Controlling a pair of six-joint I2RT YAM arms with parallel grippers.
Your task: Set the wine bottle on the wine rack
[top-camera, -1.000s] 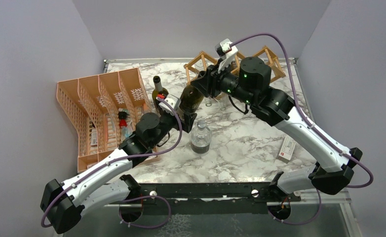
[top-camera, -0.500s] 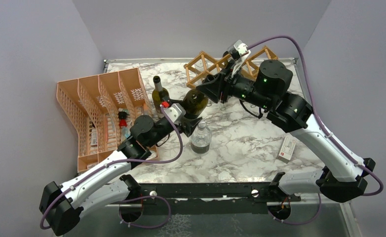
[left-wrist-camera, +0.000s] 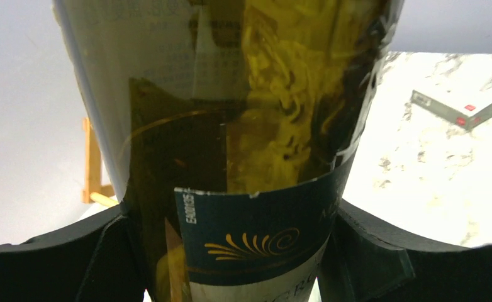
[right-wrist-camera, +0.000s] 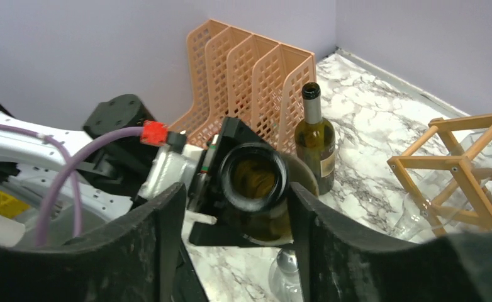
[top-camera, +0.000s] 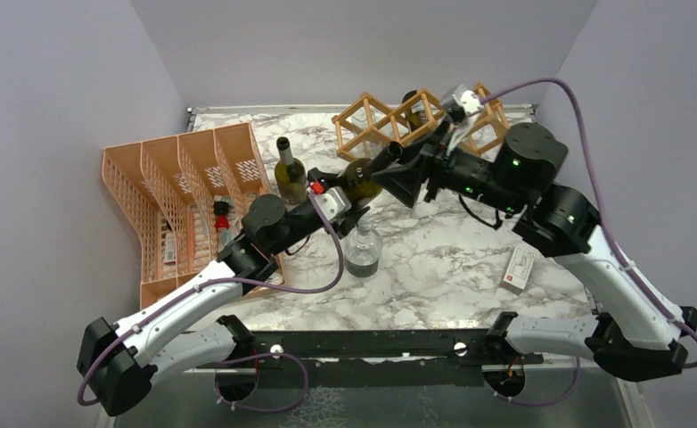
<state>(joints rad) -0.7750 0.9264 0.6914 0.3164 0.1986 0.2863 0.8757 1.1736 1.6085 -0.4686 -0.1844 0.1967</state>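
- The bottle is up off the tabletop, above its middle and toward the far edge. It is tilted between the two arms, mouth end up.
- Its long axis runs on a slant from near-left to far-right. The base is toward the left arm, and the open mouth is toward the right arm and the rack.
- In the right wrist view the mouth faces almost straight into the camera, so the neck points back along that arm.
- The left gripper is clenched on the bottle's lower body. Its black fingers press the glass from either side, at the level of the label (dark, with a gold swirl).
- The right gripper is released. Its fingers stand on either side of the mouth, with a plain gap on one side and very little on the other, and they do not clamp the neck.
- The bottle's base end thus sits inside the left gripper, and its mouth end lies between the spread right fingers.
- The rack stands at the far edge, just beyond the right gripper. The bottle is not in any of its cells.
- A second bottle stands upright just left of the held one, beside the orange organizer along the left edge.
- A clear plastic bottle stands nearer the near edge, under the left gripper.
- A small box lies toward the right edge.
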